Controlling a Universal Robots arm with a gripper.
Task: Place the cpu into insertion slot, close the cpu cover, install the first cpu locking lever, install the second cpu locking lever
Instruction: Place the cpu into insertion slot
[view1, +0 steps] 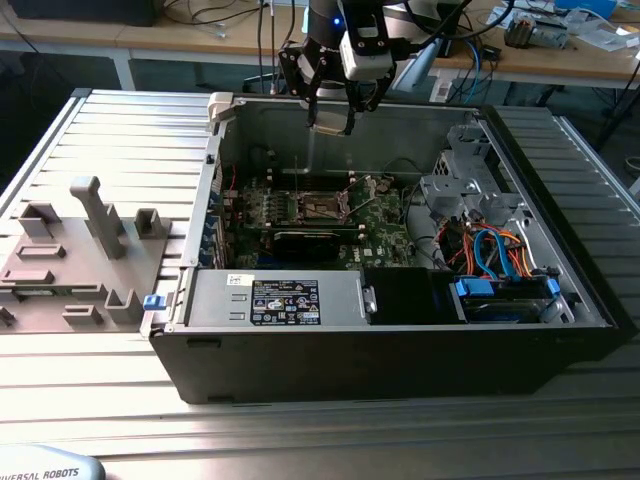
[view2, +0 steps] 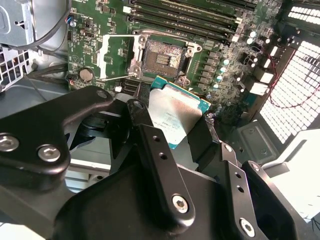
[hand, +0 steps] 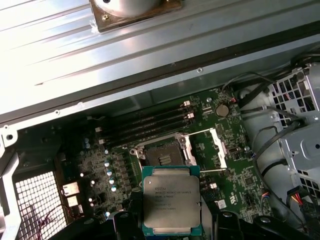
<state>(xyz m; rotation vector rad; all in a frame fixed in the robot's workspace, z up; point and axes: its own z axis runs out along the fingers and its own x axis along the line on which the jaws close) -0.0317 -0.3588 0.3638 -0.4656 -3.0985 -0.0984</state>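
My gripper (view1: 331, 112) hangs over the open computer case, in front of the back wall, and is shut on the cpu (view1: 330, 127). In both wrist views the cpu (view2: 176, 112) (hand: 171, 199) is a flat silver-topped square with a green edge, pinched between the black fingers (view2: 150, 145). It is held in the air, well above the green motherboard (view1: 375, 222). The insertion slot (view2: 160, 54) (hand: 162, 151) lies bare below it, a dark square in a silver rim. The cpu cover (view2: 111, 56) (hand: 218, 146) is flipped open beside the slot. Thin wire levers (hand: 202, 132) stand swung out by the cover.
Long black memory slots (hand: 145, 125) run beside the socket. A power supply (view1: 280, 300) and a drive bay with blue cables (view1: 500, 275) fill the case's front. A black card (view1: 305, 240) crosses the board. A grey fixture tray (view1: 80, 250) sits at the exterior view's left.
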